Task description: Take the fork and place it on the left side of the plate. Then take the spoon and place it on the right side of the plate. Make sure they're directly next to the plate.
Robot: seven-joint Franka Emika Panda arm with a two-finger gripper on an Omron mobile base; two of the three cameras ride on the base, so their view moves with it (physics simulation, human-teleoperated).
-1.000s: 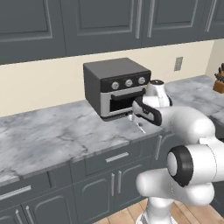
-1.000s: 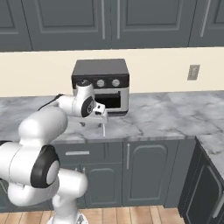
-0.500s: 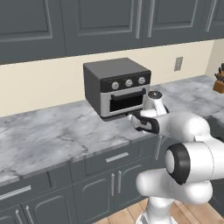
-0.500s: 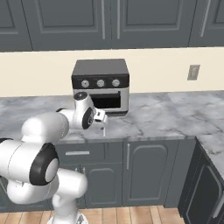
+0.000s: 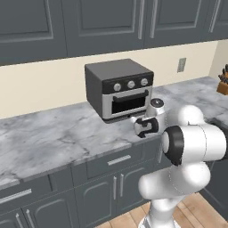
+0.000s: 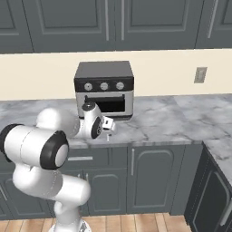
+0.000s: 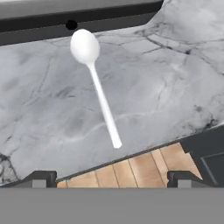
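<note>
One small pale white spoon with a round bowl and thin straight handle (image 7: 95, 78) lay on the one grey marbled stone worktop (image 5: 53, 138). One dark grey boxy toaster oven (image 5: 119, 88) stood there, and its front carried three round knobs (image 5: 131, 84). One wooden knife block (image 5: 223, 83) sat at the far end. One grey wall socket plate (image 6: 200, 74) was on the cream wall. One white robot arm (image 6: 50, 140) carried one two-finger gripper (image 6: 108, 125).

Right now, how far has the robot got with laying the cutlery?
Nothing looks placed yet. The pale round-bowled spoon lies alone on the grey marble counter before the dark toaster oven. The gripper is open above it, holding nothing. Both placements remain.
</note>
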